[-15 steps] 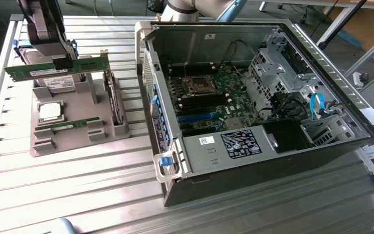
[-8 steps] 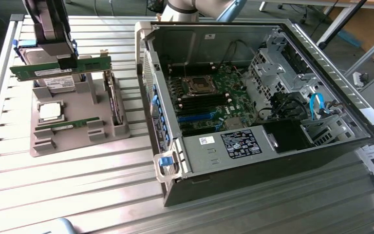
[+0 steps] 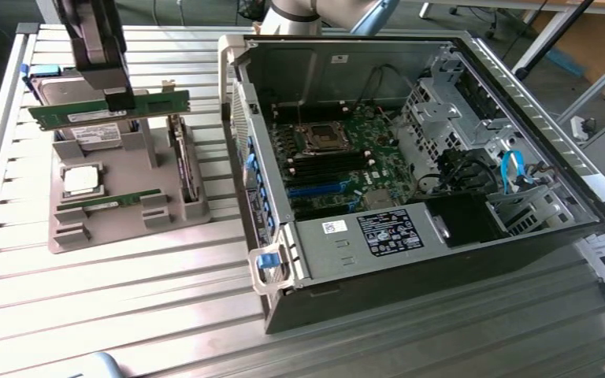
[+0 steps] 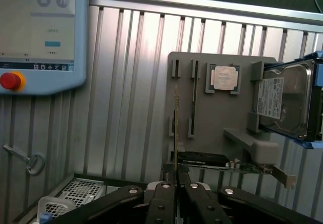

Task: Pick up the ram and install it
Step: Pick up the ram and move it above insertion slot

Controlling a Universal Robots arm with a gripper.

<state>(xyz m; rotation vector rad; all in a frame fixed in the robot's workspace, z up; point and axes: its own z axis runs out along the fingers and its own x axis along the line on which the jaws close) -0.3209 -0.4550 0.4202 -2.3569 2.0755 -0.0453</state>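
The ram [image 3: 108, 112], a long green stick with a white label, hangs level above the grey parts holder [image 3: 124, 228] on the exterior view's left. My gripper [image 3: 116, 101] is shut on its upper edge near the middle. In the wrist view the ram [image 4: 175, 128] appears edge-on as a thin line rising from between my dark fingers [image 4: 162, 188], with my gripper [image 4: 176, 176] shut on it. A second green stick [image 3: 108, 203] still lies in a slot of the holder. The open computer case [image 3: 281, 260] lies to the exterior view's right, its motherboard slots [image 3: 329, 163] exposed.
The holder also carries a square silver processor [image 3: 82, 179] and a hard drive [image 4: 285, 100] with blue rails. A teach pendant [image 4: 40, 32] with a red button and a key [image 4: 30, 161] lie on the slatted metal table [image 3: 124, 315]. Blue cables [image 3: 510, 169] sit inside the case.
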